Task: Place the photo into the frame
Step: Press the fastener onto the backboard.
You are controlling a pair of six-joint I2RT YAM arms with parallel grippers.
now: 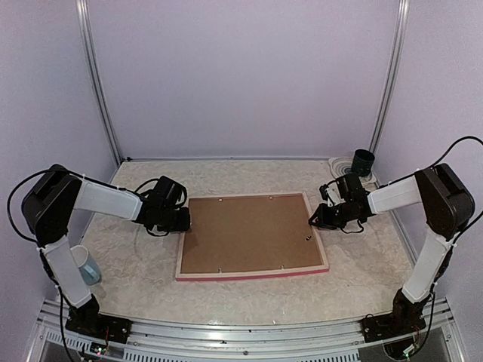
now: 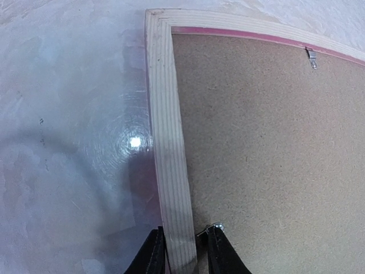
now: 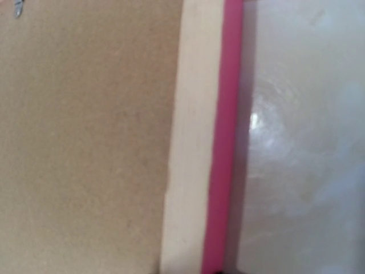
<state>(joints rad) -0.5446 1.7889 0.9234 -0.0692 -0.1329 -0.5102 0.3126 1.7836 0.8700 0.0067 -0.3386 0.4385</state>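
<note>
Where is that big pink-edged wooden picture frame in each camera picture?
Top external: the pink-edged wooden picture frame lies centre, back up.
Left wrist: its corner and pale rail, left of centre.
Right wrist: pale rail with pink edge, mid-picture.
Shared landmark: brown backing board.

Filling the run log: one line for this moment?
frame face down, brown backing in | photo not in view | left gripper astride left rail, opening | right gripper at right rail, grip unclear
</note>
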